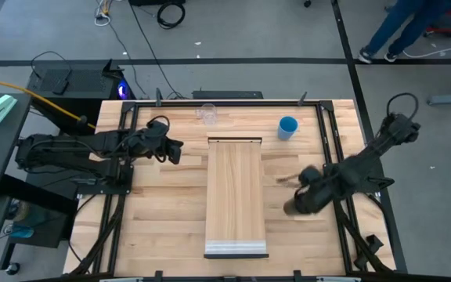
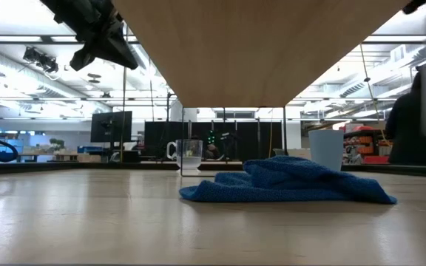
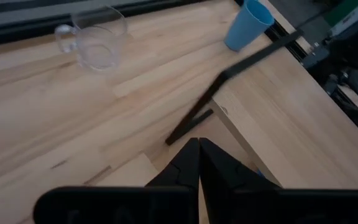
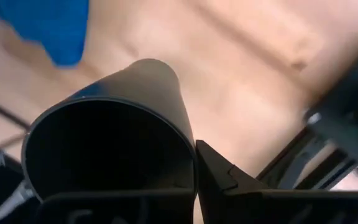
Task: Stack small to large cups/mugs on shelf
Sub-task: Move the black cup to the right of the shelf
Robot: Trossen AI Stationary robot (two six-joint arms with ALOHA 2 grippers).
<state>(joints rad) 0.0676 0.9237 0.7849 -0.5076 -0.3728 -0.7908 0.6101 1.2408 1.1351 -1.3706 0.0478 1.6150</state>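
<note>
The clear cup (image 1: 207, 114) and the blue cup (image 1: 288, 127) stand upright on the table beyond the far end of the shelf (image 1: 236, 196). The shelf is a long light-wood board raised above the table. The black cup (image 4: 135, 93) is at my right gripper (image 1: 301, 200), to the right of the shelf, and the gripper is shut on it. My left gripper (image 1: 178, 150) hangs shut and empty to the left of the shelf's far end; its fingers (image 3: 199, 155) meet in the left wrist view. My right gripper has the black cup by its rim wall (image 4: 188, 146), coming from above and pointing down. One finger (image 4: 219, 177) lies against the outside of the wall; the other is hidden in the cup's dark inside. The cup hangs below the fingers, mouth up, above the table.
A crumpled blue cloth (image 2: 287, 183) lies on the table under the raised shelf. Black frame rails (image 1: 329, 149) run along the table's left and right sides. Bare tabletop (image 1: 163, 211) lies on both sides of the shelf. A person walks on the floor beyond the far edge.
</note>
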